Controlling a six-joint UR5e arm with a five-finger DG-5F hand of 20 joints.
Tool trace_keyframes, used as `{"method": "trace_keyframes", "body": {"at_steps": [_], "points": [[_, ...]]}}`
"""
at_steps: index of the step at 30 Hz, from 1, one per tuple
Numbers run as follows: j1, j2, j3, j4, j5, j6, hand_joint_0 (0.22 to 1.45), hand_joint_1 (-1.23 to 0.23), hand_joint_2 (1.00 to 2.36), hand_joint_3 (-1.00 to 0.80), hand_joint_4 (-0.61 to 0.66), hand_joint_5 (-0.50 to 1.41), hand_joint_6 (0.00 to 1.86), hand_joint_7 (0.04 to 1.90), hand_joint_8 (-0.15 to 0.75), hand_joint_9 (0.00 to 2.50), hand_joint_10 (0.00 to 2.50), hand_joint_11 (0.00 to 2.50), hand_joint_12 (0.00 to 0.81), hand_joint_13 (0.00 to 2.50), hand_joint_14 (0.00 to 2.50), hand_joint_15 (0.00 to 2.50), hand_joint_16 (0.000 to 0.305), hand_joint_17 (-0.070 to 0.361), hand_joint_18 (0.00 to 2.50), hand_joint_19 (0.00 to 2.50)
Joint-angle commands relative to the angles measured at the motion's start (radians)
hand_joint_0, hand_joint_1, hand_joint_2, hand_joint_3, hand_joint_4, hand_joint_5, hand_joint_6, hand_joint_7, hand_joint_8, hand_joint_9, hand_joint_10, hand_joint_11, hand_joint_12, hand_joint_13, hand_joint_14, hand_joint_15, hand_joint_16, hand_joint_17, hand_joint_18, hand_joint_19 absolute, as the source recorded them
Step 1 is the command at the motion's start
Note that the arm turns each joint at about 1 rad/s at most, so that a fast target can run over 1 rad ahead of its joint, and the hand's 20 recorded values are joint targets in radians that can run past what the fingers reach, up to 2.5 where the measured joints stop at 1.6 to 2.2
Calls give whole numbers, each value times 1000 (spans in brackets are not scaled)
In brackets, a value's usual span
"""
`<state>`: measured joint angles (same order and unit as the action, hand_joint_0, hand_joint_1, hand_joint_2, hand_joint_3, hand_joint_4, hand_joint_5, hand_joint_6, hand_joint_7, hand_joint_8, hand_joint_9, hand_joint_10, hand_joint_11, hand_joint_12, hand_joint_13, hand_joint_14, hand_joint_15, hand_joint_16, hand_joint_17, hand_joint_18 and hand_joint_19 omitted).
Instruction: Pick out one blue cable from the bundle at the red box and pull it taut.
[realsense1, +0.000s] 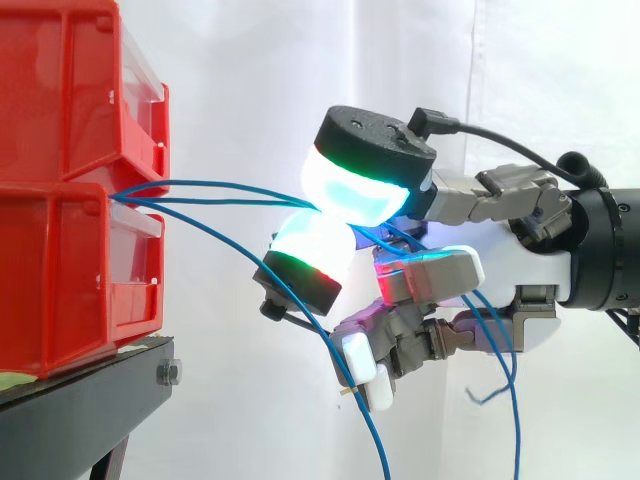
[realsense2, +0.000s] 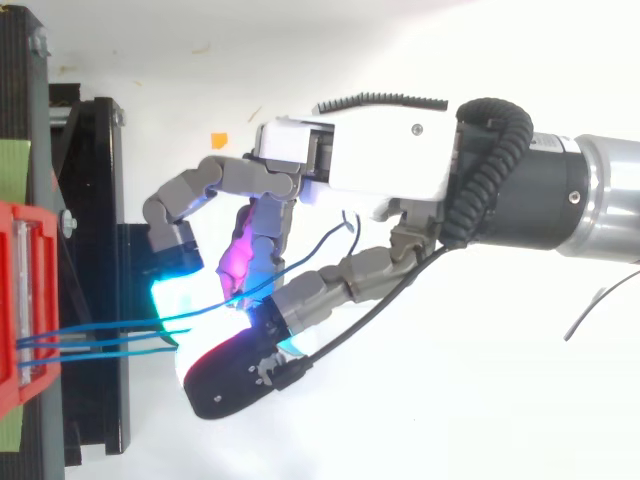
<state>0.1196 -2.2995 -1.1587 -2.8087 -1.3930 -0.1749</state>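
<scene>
Side view shows me the hand (realsense1: 505, 268) in from the right, with two glowing fingertips (realsense1: 350, 190) pinched shut on a blue cable (realsense1: 210, 182). That cable runs nearly straight from the gap between the stacked red bins (realsense1: 60, 120). A second strand lies right beside it, and I cannot tell whether it is also pinched. A sagging blue cable (realsense1: 215, 237) droops below the hand. The bins sit on a black stand (realsense1: 90, 400).
</scene>
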Motion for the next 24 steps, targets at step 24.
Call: {"method": "trace_keyframes", "body": {"at_steps": [24], "points": [[0,0,-1,-2,-1,0,433,-829,1000,-500,97,-117,884,1114,284,1511,30,1015,368,1091,22,503,58,130,896,624]]}}
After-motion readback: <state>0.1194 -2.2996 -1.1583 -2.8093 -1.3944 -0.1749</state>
